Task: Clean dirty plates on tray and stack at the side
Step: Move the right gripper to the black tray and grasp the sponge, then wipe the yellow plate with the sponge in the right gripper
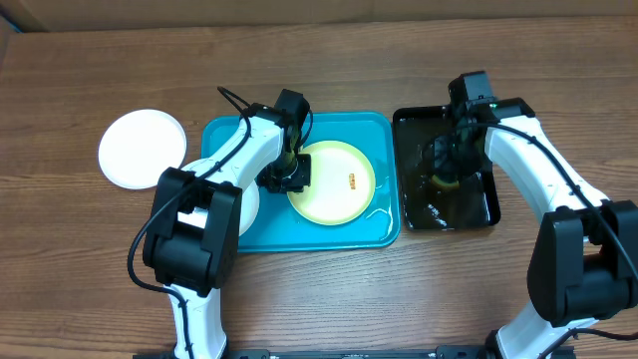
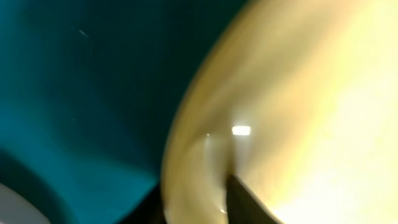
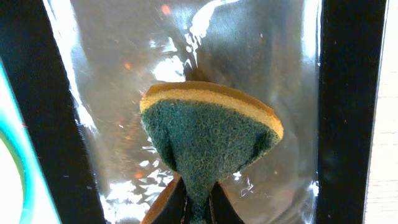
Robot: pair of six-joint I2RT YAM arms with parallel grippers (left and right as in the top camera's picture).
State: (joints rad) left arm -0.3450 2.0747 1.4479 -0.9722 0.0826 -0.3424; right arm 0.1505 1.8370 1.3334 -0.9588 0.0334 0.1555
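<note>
White plate (image 1: 143,148) lies off the tray (image 1: 379,135) — the smeared yellow-green plate (image 1: 334,189) awaits wiping, left gripper (image 1: 291,179) astride its rim, clamp unclear; right gripper (image 1: 446,178) pinches the sponge (image 3: 208,134).

- Bench (image 1: 80,259): brown wood-grain surface under everything.
- Black tray (image 1: 397,170): narrow and rectangular, on the right half of the bench; its glossy, wet-looking bottom shows orange specks.
- Sponge (image 3: 208,143): inside the black tray, bent into a fan, green scouring side up, yellow layer along its far edge.
</note>
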